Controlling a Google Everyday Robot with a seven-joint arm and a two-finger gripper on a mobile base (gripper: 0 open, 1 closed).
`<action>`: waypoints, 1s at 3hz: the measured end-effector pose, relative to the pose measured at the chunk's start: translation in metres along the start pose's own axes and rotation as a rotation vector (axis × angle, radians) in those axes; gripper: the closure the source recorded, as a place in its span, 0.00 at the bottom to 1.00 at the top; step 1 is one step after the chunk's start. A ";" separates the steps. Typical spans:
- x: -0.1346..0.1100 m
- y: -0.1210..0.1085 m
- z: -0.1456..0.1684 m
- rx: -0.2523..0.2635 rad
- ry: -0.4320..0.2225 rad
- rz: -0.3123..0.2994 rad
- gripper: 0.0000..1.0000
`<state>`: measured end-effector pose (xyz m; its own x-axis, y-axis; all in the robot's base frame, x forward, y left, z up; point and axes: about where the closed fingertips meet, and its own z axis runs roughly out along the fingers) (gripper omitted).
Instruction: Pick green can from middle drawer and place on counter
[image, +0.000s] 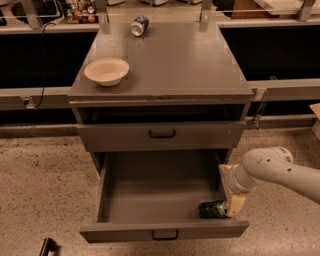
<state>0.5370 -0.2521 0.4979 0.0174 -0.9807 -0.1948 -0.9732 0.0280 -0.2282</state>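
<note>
The green can (212, 209) lies on its side in the front right corner of the open middle drawer (150, 192). My gripper (231, 193) hangs over the drawer's right wall, just right of the can and slightly above it. Its two cream fingers (236, 204) stand apart with nothing between them, and the lower one almost touches the can's right end. The counter (175, 60) is the grey cabinet top above.
A beige bowl (106, 71) sits at the counter's front left. A blue-and-silver can (139, 25) lies at the counter's back edge. The upper drawer (161, 133) is closed. My white arm (280, 172) reaches in from the right over the speckled floor.
</note>
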 end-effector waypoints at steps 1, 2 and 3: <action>-0.011 0.002 0.014 0.000 -0.002 -0.053 0.00; -0.015 0.003 0.024 -0.016 -0.019 -0.076 0.13; -0.020 0.003 0.038 -0.043 -0.032 -0.102 0.11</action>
<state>0.5425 -0.2255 0.4647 0.1239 -0.9714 -0.2027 -0.9749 -0.0811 -0.2072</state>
